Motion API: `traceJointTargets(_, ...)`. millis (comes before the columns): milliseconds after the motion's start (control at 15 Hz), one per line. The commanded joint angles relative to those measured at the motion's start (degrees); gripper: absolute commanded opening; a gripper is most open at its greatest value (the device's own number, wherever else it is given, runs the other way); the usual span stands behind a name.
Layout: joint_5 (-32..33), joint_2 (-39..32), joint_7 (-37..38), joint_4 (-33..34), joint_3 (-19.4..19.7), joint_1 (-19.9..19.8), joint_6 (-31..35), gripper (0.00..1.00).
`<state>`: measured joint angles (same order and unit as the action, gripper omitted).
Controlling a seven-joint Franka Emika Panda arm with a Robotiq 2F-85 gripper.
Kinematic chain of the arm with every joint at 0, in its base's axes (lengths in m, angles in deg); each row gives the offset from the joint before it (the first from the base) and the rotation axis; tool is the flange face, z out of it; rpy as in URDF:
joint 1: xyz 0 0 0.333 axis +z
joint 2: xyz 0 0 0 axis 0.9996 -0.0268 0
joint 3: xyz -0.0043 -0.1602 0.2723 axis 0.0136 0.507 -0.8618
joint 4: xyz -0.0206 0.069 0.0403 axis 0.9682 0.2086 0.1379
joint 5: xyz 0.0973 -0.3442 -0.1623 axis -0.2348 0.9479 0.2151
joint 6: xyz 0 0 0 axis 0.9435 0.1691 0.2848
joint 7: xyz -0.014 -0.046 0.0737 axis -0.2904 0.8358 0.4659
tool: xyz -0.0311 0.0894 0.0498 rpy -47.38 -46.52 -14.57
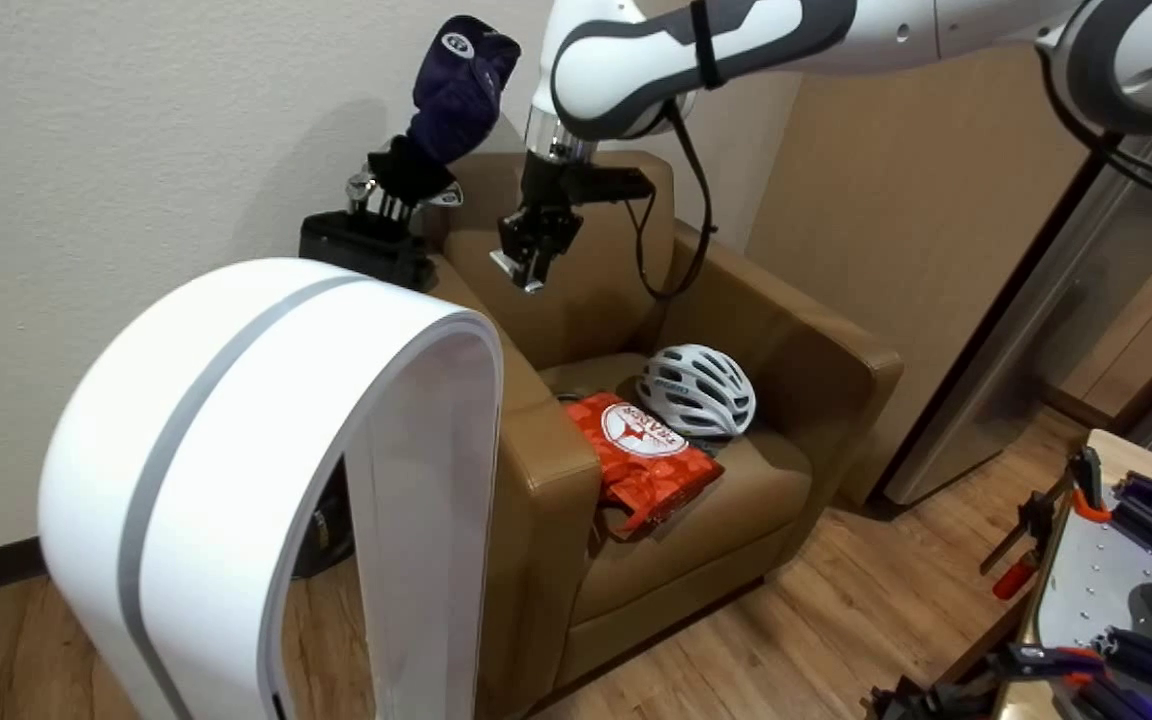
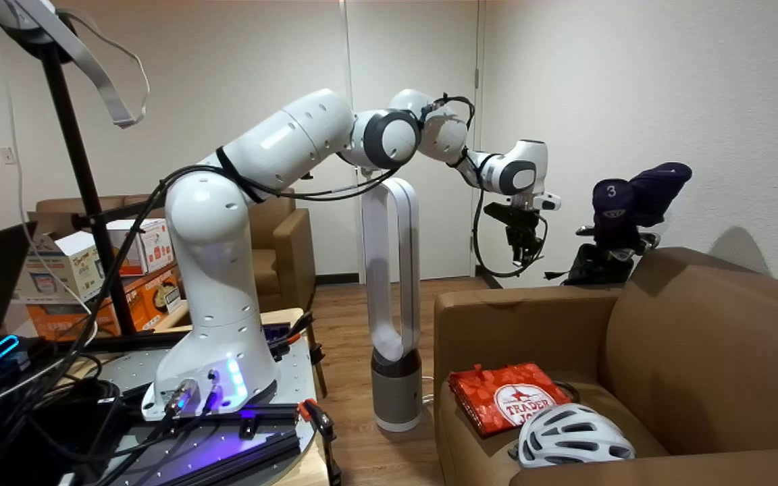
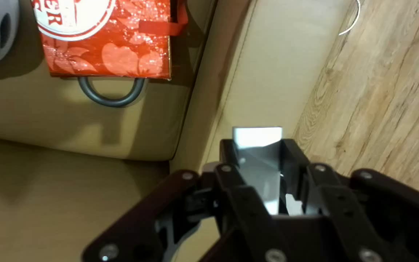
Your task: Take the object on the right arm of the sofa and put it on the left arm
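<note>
The object (image 3: 257,163), a small flat pale rectangular item with a shiny face, sits between the fingers of my gripper (image 3: 255,151) in the wrist view. The fingers are shut on it. Its pale edge (image 1: 503,262) shows at the fingertips in an exterior view. The brown sofa (image 1: 556,290) has two broad flat arms. My gripper is held in the air above the sofa arm (image 3: 275,72) beside the orange-red packet; this arm (image 2: 524,300) also shows in an exterior view. The opposite arm (image 1: 806,310) is beyond the helmet. In an exterior view the gripper (image 2: 524,256) hangs pointing down.
An orange-red packet (image 1: 641,455) and a white-and-black helmet (image 1: 701,390) lie on the seat. A golf bag with dark covers (image 1: 461,90) stands behind the sofa by the wall. A tall white fan (image 2: 396,270) stands beside the sofa. A cable loop hangs from the wrist.
</note>
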<state>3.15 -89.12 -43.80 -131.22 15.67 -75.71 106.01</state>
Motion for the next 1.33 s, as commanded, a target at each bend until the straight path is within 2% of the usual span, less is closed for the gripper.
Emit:
traceJointTargets(0,1.10,0.85,0.43,-0.59,-1.13,-1.25,-0.20,0.35)
traceJointTargets(200,1.16,0.37,0.42,-0.36,-1.43,-1.06,-0.26,0.35)
traceJointTargets(267,1.63,-0.14,-0.31,0.43,-1.43,-0.76,-1.12,0.10)
traceJointTargets(467,0.08,2.92,1.81,-3.36,-0.70,-3.35,2.03,0.10)
traceJointTargets(800,-0.13,8.23,1.76,-11.35,1.07,-9.59,1.41,0.10)
traceJointTargets(1267,1.85,17.66,-12.70,-27.27,4.15,-20.79,1.35,0.10)
